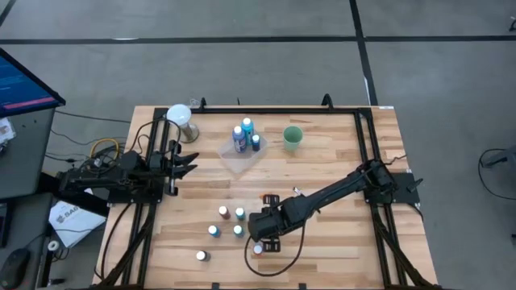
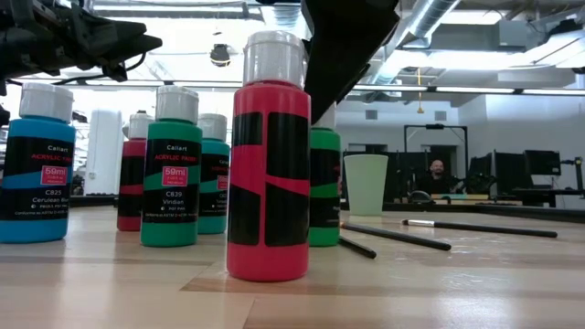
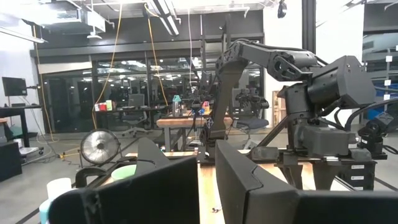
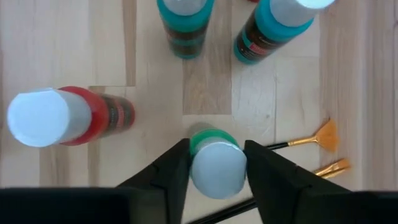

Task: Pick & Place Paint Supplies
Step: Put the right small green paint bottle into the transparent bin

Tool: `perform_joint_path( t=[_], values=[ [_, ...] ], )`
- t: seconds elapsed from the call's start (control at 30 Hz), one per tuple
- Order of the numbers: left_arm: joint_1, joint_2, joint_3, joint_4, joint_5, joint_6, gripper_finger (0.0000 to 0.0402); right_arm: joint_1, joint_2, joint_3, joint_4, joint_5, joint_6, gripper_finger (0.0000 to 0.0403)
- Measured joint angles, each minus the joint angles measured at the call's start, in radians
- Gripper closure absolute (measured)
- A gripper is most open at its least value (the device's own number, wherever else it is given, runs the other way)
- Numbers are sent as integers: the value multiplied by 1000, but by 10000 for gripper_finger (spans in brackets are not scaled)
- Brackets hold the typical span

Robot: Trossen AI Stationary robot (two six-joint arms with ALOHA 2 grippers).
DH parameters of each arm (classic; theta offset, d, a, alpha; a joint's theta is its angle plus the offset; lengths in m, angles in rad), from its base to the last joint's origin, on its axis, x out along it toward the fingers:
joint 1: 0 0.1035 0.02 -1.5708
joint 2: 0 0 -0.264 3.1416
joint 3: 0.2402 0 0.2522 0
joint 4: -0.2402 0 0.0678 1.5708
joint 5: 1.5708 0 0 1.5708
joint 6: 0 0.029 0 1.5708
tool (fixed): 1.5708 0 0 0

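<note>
Several small white-capped paint bottles stand on the wooden table (image 1: 339, 242). My right gripper (image 4: 216, 171) reaches down from the right side over the near-middle group (image 1: 260, 229). Its two fingers stand at the cap of a green bottle (image 4: 208, 135), which also shows in the low view (image 2: 324, 187) behind a red bottle (image 2: 268, 164). Two orange-tipped brushes (image 4: 326, 138) lie flat beside it. My left gripper (image 3: 207, 186) is shut and held off the table at the left side (image 1: 184, 161), with nothing in it. My right gripper is closing on the green bottle's white cap (image 4: 216, 169) with its two fingers, one on each opposite side. The fingers come from above, pointing steeply down. The bottle stands upright with its base on the table (image 2: 324, 239).
A clear tray (image 1: 230, 161) with three bottles sits at the far middle, with a green cup (image 1: 292, 137) to its right. A red bottle (image 4: 62, 118), a teal one (image 4: 183, 25) and a blue one (image 4: 273, 28) stand close around the green one. A white-topped container (image 1: 179, 115) stands far left.
</note>
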State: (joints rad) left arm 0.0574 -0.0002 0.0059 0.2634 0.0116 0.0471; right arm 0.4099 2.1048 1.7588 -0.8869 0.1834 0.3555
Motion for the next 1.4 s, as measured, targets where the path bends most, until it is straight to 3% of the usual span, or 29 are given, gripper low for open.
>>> perform_joint_path(
  t=[0.13,0.5,0.87,1.07,1.4],
  values=[
    [0,0,0,0,0,0,401,0,0,0,1,1,-18,294],
    [0,0,0,0,0,0,401,-57,-66,-2,-29,1,-102,295],
    [0,0,0,0,0,0,401,-340,-277,0,-41,133,-201,295],
    [0,0,0,0,0,0,401,-501,-294,-2,-11,163,-199,295],
    [0,0,0,3,0,0,401,-548,-226,5,38,128,-213,295]
  ],
)
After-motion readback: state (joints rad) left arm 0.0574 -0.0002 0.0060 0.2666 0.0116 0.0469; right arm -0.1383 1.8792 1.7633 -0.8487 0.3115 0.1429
